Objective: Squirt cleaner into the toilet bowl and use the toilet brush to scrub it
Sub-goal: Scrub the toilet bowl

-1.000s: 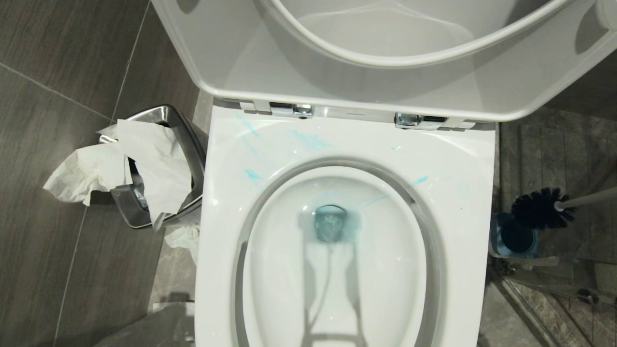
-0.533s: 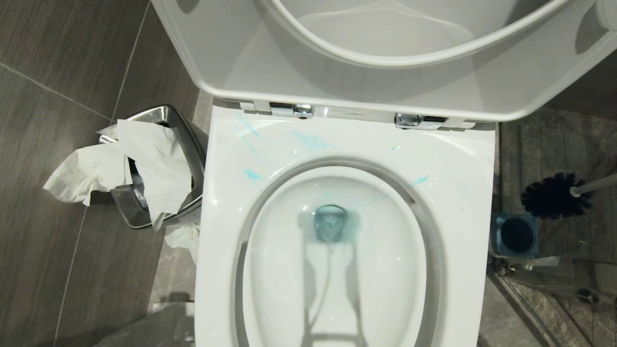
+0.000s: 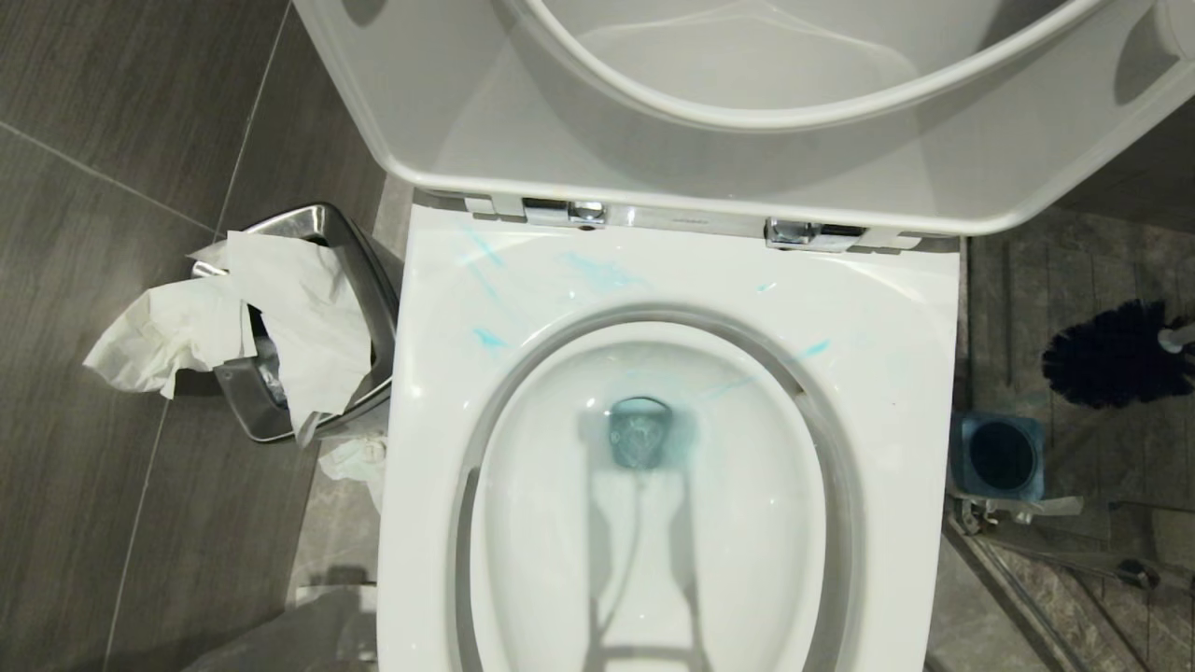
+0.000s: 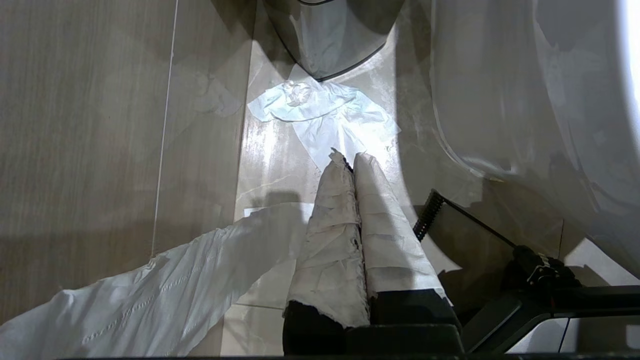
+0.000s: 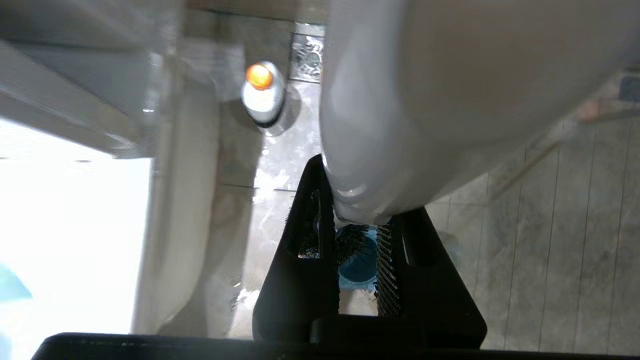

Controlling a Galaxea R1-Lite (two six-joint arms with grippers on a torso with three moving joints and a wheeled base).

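1. Turquoise-blue cleaner (image 3: 602, 273) streaks the broad rim of the glossy white ceramic toilet bowl (image 3: 896, 373) and tints the water at its drain, so I judge the squirting done and the scrubbing not yet begun.
2. To the bowl's right, the toilet brush (image 3: 1116, 353), with its round black bristle head and slim white handle, hangs in the air above and beyond its square grey-and-blue holder (image 3: 999, 455), clear of the holder's mouth and free to swing across to the bowl.
3. My right tool (image 5: 357, 250) is clamped on the white handle, gripped far from the bristles, which I reckon gives reach into the basin.
4. My left tool (image 4: 350, 165), its paper-wrapped fingers pressed together on nothing, is parked low over the floor beside the bowl's base, out of the brush's way.
5. Crumpled white paper (image 3: 280, 317) spills from the small steel bin (image 3: 355, 252) at the bowl's left.
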